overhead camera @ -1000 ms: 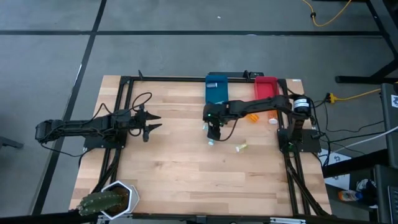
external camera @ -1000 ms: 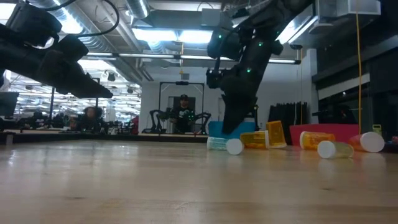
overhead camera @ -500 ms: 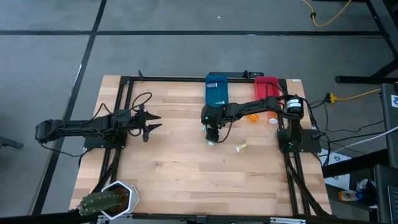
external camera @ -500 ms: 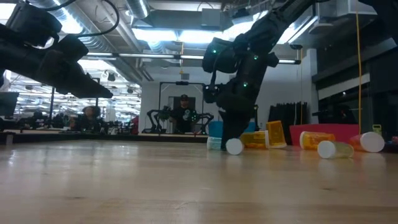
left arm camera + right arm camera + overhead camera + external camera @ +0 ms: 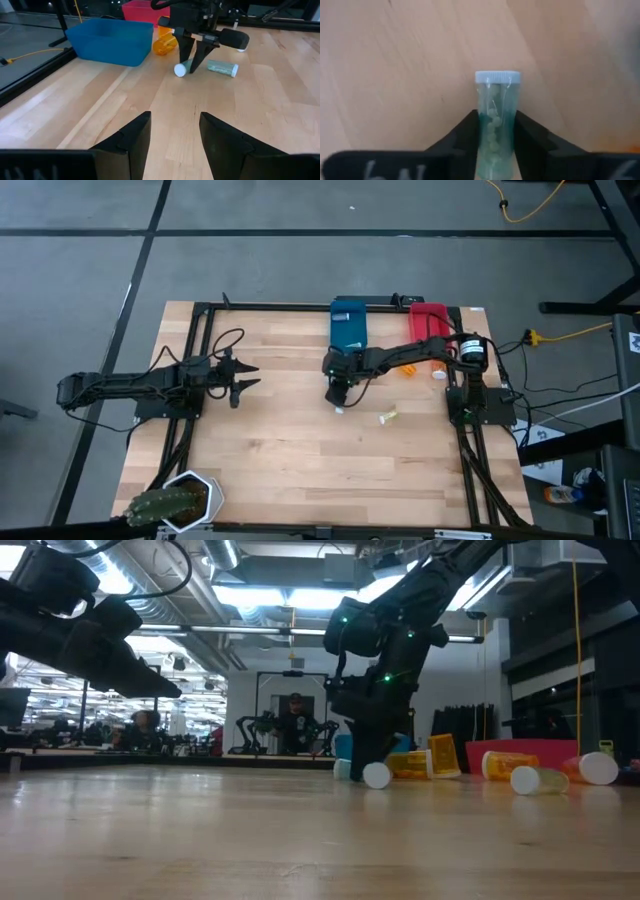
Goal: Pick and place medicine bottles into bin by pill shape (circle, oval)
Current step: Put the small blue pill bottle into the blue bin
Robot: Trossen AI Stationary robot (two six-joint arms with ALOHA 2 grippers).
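While the right gripper [image 5: 496, 145] reaches down at mid-table, its two fingers [image 5: 465, 137] sit on either side of a teal bottle [image 5: 496, 120] that lies on its side just in front of the blue bin [image 5: 348, 323], white cap pointing away from the wrist. The fingers look pressed against the bottle's walls, so it appears gripped, though it is not yet lifted off the wood. A good pick here probably means squeezing evenly at mid-body and lifting straight up, since a round bottle could roll or twist out. Small round pills show through the plastic, which should decide the bin. The left gripper [image 5: 172, 132] waits spread apart at the table's left side. Other bottles, including an orange bottle [image 5: 164, 44], lie near the red bin [image 5: 427, 319]. The table [image 5: 270, 450] is pale wood planking on a grey floor; a cactus pot [image 5: 172, 502] stands at one corner.
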